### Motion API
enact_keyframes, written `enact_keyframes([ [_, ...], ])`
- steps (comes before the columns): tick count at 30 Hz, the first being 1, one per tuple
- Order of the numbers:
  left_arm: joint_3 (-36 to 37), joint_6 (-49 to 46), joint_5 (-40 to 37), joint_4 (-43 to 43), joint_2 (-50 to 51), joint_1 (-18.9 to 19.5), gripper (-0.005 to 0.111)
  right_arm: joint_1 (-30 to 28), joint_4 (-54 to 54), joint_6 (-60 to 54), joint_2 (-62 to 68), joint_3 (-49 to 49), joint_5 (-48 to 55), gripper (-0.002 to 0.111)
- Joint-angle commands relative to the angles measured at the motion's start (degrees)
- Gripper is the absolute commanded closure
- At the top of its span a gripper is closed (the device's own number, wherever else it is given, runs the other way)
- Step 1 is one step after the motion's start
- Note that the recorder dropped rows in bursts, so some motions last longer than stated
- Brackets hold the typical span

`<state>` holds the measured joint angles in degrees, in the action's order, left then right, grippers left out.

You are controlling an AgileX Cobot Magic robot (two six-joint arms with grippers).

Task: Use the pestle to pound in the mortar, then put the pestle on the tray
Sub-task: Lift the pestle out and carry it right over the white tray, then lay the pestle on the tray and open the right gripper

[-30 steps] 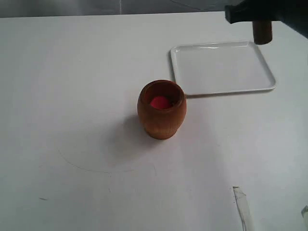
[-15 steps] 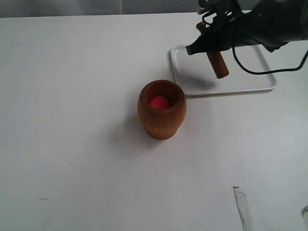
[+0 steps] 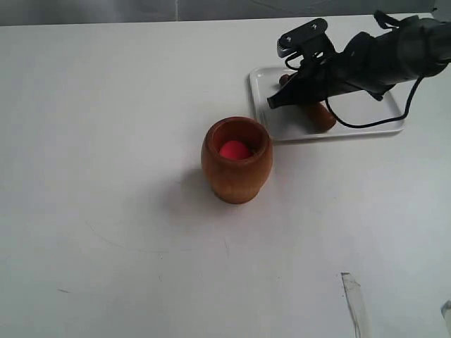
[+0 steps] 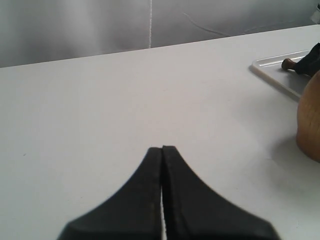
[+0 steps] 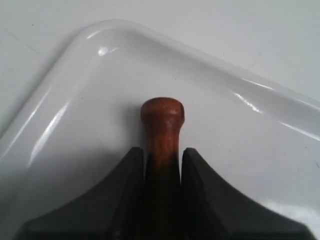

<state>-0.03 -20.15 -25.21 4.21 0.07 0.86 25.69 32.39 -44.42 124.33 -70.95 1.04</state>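
Observation:
The reddish-brown mortar stands upright mid-table with something red inside; its side also shows in the left wrist view. The white tray lies behind it to the right. My right gripper is low over the tray's left part, shut on the pestle, which lies slanted on or just above the tray floor. In the right wrist view the pestle's knob sticks out past the fingers over the tray. My left gripper is shut and empty, above bare table, apart from the mortar.
A strip of clear tape lies on the white table near the front right. A grey backdrop rises behind the table's far edge.
The right gripper has come down from the upper right with the pestle, swinging it from upright to slanted and lowering it to the tray. The mortar has not moved.

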Motion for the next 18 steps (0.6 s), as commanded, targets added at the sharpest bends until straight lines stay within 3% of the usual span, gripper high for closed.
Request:
enact_keyframes([
  [1, 0.03, 0.47, 0.17, -0.42, -0.07, -0.44, 0.107, -0.53, -0.33, -0.32, 0.94, 0.17, 1.09, 0.084],
  [6, 0.03, 0.47, 0.17, -0.42, -0.07, -0.44, 0.107, -0.53, -0.33, -0.32, -3.65, 0.17, 0.87, 0.068],
  [13, 0.03, 0.47, 0.17, -0.42, -0.07, -0.44, 0.107, -0.53, -0.33, -0.16, -19.38, 0.17, 5.99, 0.065],
  [15, 0.03, 0.47, 0.17, -0.42, -0.07, -0.44, 0.107, -0.53, -0.33, -0.16, -24.35, 0.17, 8.67, 0.069],
  [18, 0.03, 0.47, 0.17, -0.42, -0.07, -0.44, 0.107, -0.43, -0.33, -0.16, -32.12, 1.14, 11.16, 0.09],
])
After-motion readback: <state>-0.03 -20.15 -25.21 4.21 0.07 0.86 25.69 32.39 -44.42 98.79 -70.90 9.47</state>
